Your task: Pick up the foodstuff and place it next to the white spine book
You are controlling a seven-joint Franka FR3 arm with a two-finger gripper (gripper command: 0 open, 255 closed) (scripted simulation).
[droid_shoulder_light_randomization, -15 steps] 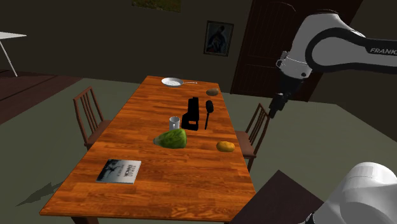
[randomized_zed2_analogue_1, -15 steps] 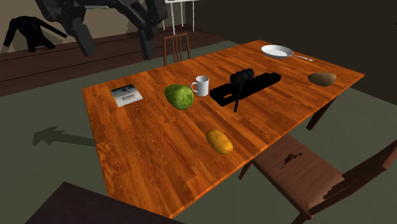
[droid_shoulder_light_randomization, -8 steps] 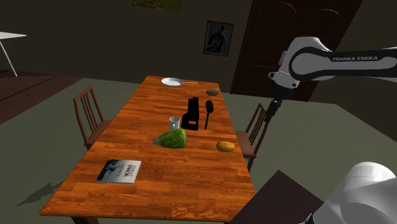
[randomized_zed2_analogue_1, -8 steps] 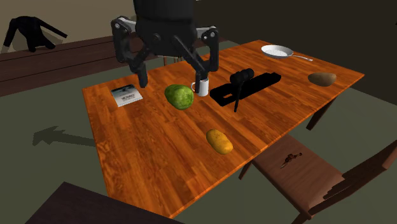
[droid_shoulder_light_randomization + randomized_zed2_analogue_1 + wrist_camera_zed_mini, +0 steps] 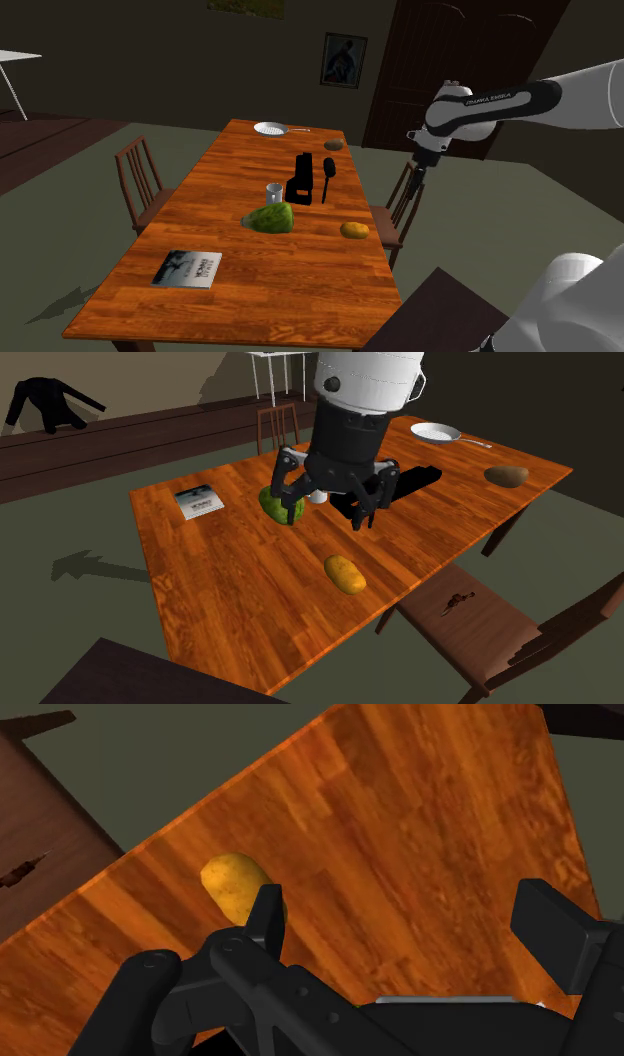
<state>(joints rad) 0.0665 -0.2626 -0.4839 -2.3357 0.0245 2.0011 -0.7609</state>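
Observation:
A yellow-brown potato (image 5: pixel 354 230) (image 5: pixel 345 574) (image 5: pixel 232 884) lies near the table edge on the shoulder view's right. A flat book with a pale cover (image 5: pixel 187 268) (image 5: pixel 199 501) lies at the table's near-left end in the shoulder view. My gripper (image 5: pixel 414 188) (image 5: pixel 327 514) (image 5: pixel 410 929) hangs in the air, open and holding nothing. In the shoulder view it is beyond the table's right edge, over a chair. Through the wrist camera the potato lies on the table beyond one finger (image 5: pixel 265 916), untouched.
A green melon (image 5: pixel 270 218) (image 5: pixel 278 504), a white mug (image 5: pixel 274 192), a black block (image 5: pixel 300 178) (image 5: pixel 405 485) and a black utensil (image 5: pixel 327 175) sit mid-table. A white pan (image 5: pixel 271 128) (image 5: pixel 438 432) and a brown lump (image 5: pixel 333 145) (image 5: pixel 507 476) lie at the far end. Chairs (image 5: pixel 402 205) flank the table.
The arm has stretched out and lowered the hand. In the second exterior view the open gripper swung from the upper left toward the middle, over the melon and mug. Nothing on the table moved.

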